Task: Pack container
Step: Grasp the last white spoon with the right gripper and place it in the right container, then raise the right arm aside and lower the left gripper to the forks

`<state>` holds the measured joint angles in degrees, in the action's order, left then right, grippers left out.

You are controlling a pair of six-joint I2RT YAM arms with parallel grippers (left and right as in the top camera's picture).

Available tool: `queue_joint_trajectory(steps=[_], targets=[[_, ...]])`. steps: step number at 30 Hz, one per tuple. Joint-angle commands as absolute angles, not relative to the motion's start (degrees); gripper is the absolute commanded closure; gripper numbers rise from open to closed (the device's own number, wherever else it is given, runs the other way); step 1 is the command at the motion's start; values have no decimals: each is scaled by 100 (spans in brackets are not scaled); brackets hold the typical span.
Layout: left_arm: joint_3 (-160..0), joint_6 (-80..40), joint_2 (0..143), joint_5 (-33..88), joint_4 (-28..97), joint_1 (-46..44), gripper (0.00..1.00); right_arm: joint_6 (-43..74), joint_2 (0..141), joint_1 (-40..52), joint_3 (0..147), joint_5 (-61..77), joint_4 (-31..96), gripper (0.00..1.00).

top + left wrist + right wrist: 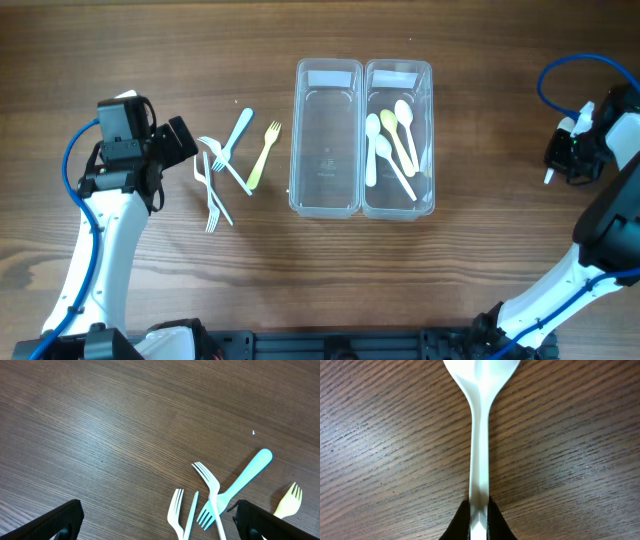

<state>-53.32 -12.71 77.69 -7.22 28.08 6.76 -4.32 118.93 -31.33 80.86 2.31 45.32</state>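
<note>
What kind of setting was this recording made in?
Probably a robot lab bench rather than a kitchen: a bare wood-grain table, two clear containers, one holding plastic spoons, and loose forks laid out between two robot arms.

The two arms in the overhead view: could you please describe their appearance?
The left arm and right arm share white tubular links and black joints. The left end effector and right end effector are black. A blue cable loops beside each.
</note>
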Motion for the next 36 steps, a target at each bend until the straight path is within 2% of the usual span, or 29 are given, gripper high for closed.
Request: queue_joint_trajectory(steps=[1, 7, 13, 19, 21, 22, 24, 25, 27, 32, 36], targets=[[-5443, -1238, 7780, -753, 2792, 703, 0, -38, 12081, -3135, 8073, 644, 4757, 96], [-5443, -1238, 7780, -753, 2792, 703, 0, 169, 10805, -2888, 8149, 1846, 5100, 96], [-5443, -1238, 7780, -755, 2792, 703, 0, 318, 9115, -1387, 8149, 1852, 5166, 95], [-5443, -1238, 7780, -755, 2792, 703, 0, 574, 9365, 537, 7839, 1474, 4753, 94], [-5446, -1238, 7780, -755, 2792, 703, 0, 773, 9738, 952, 7693, 1315, 4508, 90], [-5446, -1238, 7780, -755, 2792, 703, 0, 779, 9959, 1111, 7669, 1339, 4392, 88], [-5443, -1238, 7780, -753, 2792, 703, 0, 786, 10302, 1358, 7669, 1334, 4257, 78], [-5443, -1238, 7780, -753, 2792, 703, 0, 762, 10383, 1417, 7669, 1334, 4195, 65], [-5443, -1238, 7780, -755, 2792, 703, 0, 742, 10431, 1450, 7671, 1332, 3946, 47], [-5446, -1238, 7780, -755, 2788, 703, 0, 600, 9909, 1138, 8110, 1142, 3811, 37], [-5446, -1240, 7780, -755, 2698, 703, 0, 814, 9347, 360, 8318, 344, 3793, 27]])
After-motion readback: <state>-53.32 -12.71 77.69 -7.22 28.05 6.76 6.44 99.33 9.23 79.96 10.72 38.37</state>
